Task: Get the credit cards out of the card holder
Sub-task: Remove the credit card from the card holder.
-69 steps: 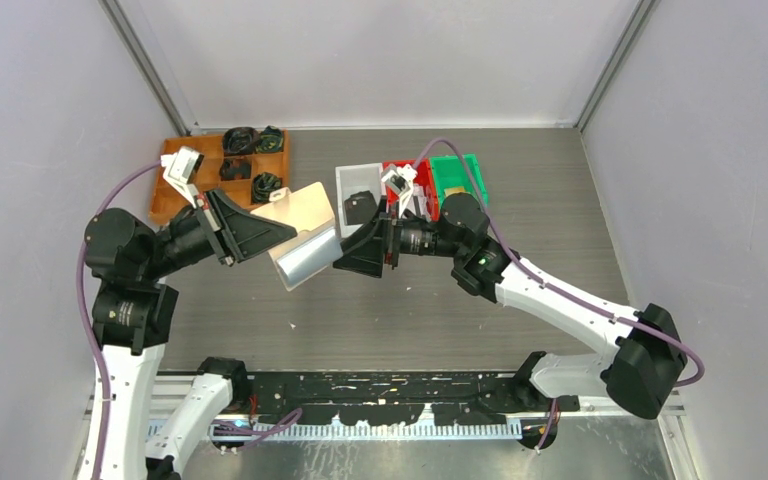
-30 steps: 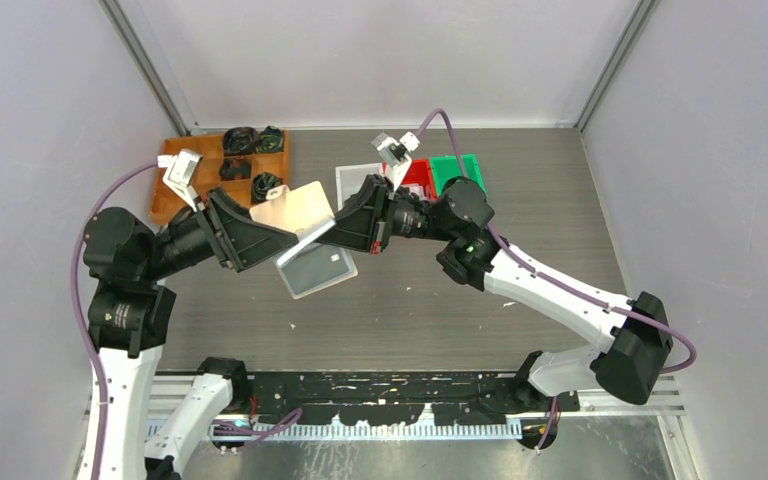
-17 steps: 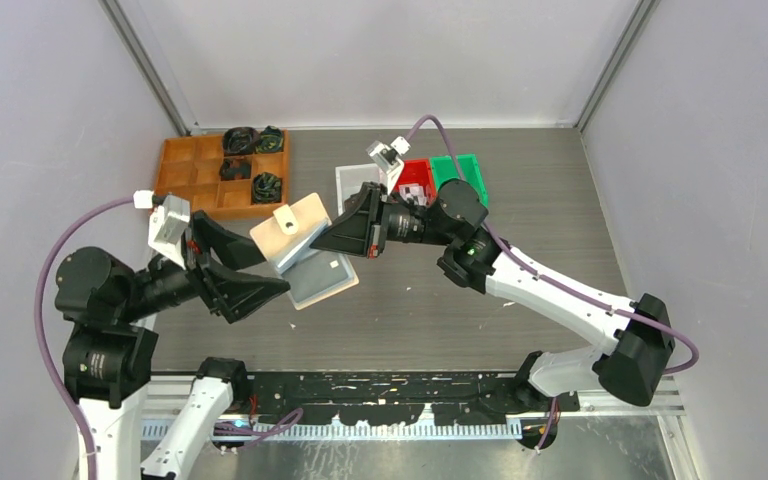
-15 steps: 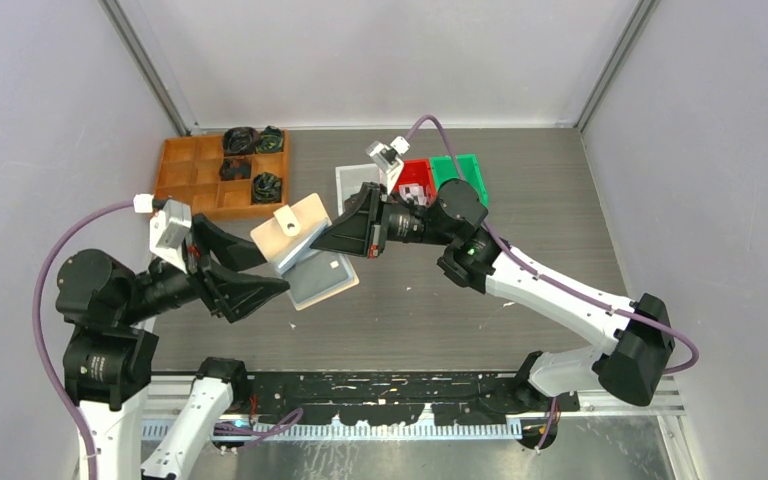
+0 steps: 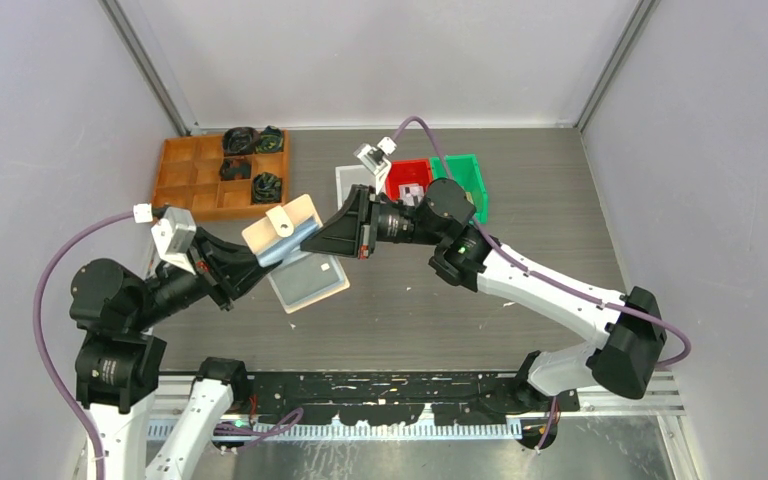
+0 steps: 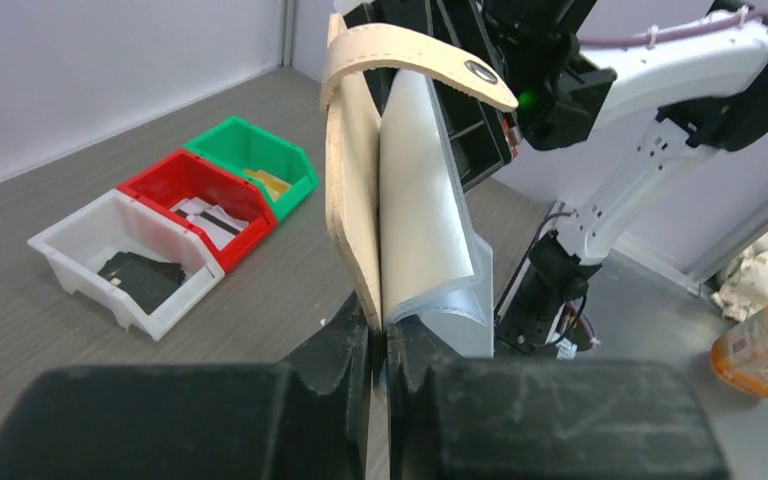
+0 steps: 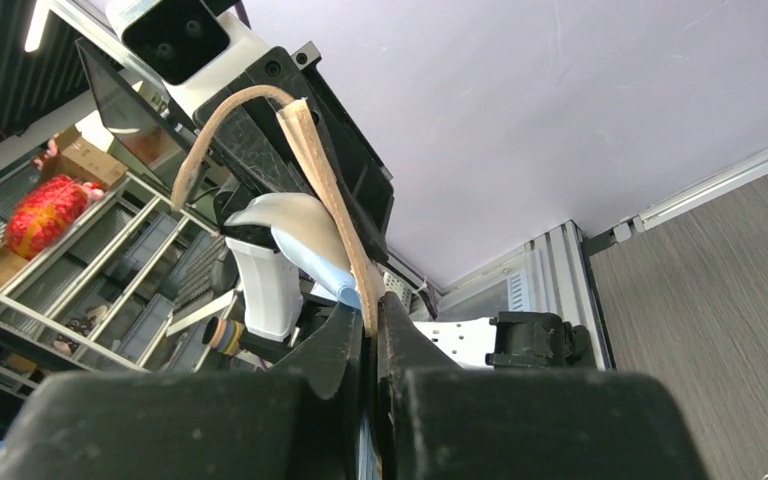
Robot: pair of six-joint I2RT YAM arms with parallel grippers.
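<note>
The left gripper (image 5: 262,262), spread at the edge of the holder (image 5: 280,225) half a second ago, has shut on it; its wrist view shows the fingers pressed together on the lower edge of the tan cover and the pale inner pocket (image 6: 430,220), with no gap left. The right gripper (image 5: 326,243) has not let go; it pinches the tan flap from the opposite side, its fingers (image 7: 345,345) tight on the leather edge. So the holder now hangs in the air between both arms, above the table (image 5: 520,200) and well clear of it, tilted and partly open, one panel drooping below.

For the task this reads as a regrip: with two holds, the arms can likely pull the fold open or free one gripper to reach inside. No cards are out yet; a grey face shows on the lower panel, but whether that is a card or the pocket I cannot tell.
</note>
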